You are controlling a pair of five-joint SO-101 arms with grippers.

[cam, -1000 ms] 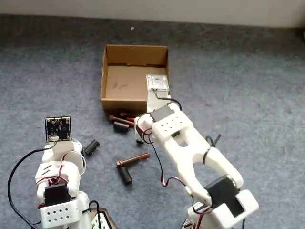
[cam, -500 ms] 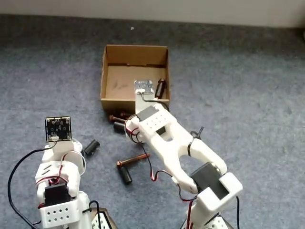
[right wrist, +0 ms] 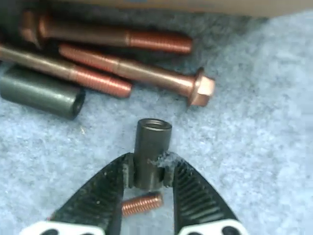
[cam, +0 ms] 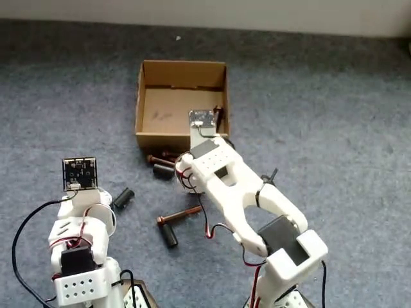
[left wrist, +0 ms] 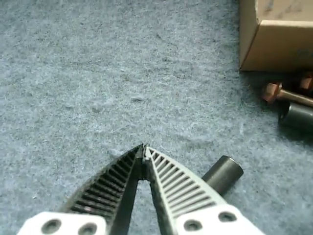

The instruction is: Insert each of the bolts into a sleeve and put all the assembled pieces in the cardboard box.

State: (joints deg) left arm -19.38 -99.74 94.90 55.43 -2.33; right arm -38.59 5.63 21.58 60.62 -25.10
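Observation:
My right gripper [right wrist: 149,169] is shut on a dark sleeve [right wrist: 153,137], gripped near its lower end just in front of the cardboard box [cam: 149,136]. A copper bolt's threaded tip [right wrist: 142,204] lies under the fingers. Beyond the sleeve lie three copper bolts [right wrist: 132,71] and another sleeve [right wrist: 41,93]. My right arm [cam: 225,186] covers that spot in the high view. One assembled piece [cam: 217,119] lies in the box by its right wall. My left gripper [left wrist: 144,151] is shut and empty over the carpet, beside a loose sleeve [left wrist: 222,174].
On the carpet lie a bolt [cam: 180,214], a sleeve [cam: 169,237] below it, a sleeve [cam: 123,197] near the left arm, and a sleeve [cam: 163,171] with bolts [cam: 159,157] at the box's front wall. Open carpet stretches to the right of the box.
The right arm's wrist swung left along the box's front wall, then slightly back right, which brought the assembled piece in the box into sight. The left arm stayed put.

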